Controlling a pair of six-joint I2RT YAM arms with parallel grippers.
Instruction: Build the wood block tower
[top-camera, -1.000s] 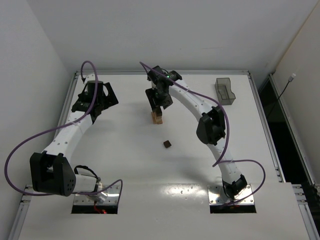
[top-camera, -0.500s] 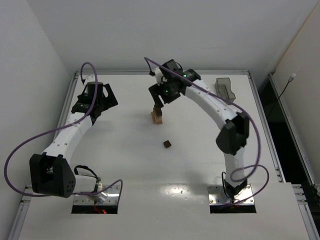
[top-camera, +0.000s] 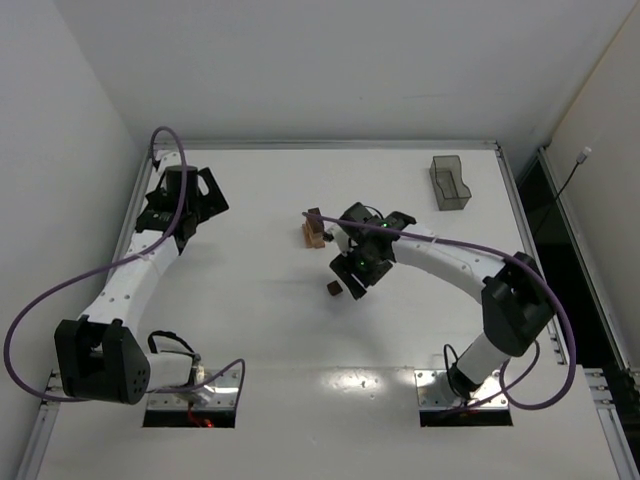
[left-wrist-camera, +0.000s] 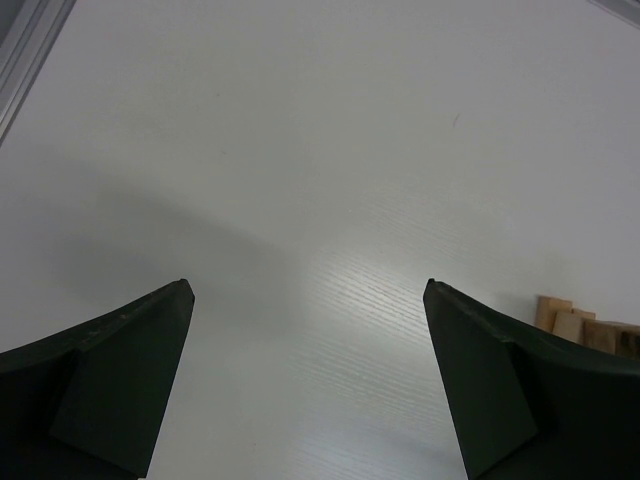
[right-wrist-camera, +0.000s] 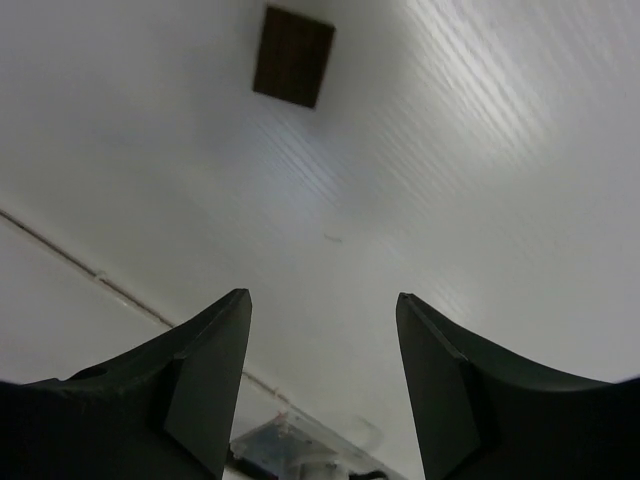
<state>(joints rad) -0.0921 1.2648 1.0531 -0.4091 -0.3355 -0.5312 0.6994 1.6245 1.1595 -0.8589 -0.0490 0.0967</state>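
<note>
The wood block tower (top-camera: 316, 232) stands at mid-table, tan blocks with a dark brown block on top; its tan blocks (left-wrist-camera: 566, 320) show at the right edge of the left wrist view. A loose dark brown cube (top-camera: 333, 288) (right-wrist-camera: 293, 57) lies on the table nearer the arms, and it appears ahead of the fingers in the right wrist view. My right gripper (top-camera: 350, 284) (right-wrist-camera: 322, 297) hovers just right of that cube, open, with nothing between its fingers. My left gripper (top-camera: 192, 205) (left-wrist-camera: 307, 285) is at the far left, wide open over bare table.
A clear grey plastic bin (top-camera: 449, 182) stands at the back right. The table's raised rim (top-camera: 340, 146) runs along the far edge, and the side rail (left-wrist-camera: 25, 45) shows at the left. The arm base plates (top-camera: 462, 388) sit at the near edge.
My right gripper left the tower, came toward the near side and now hangs beside the loose dark cube. A dark block stays on the tower top. The left arm shifted slightly.
</note>
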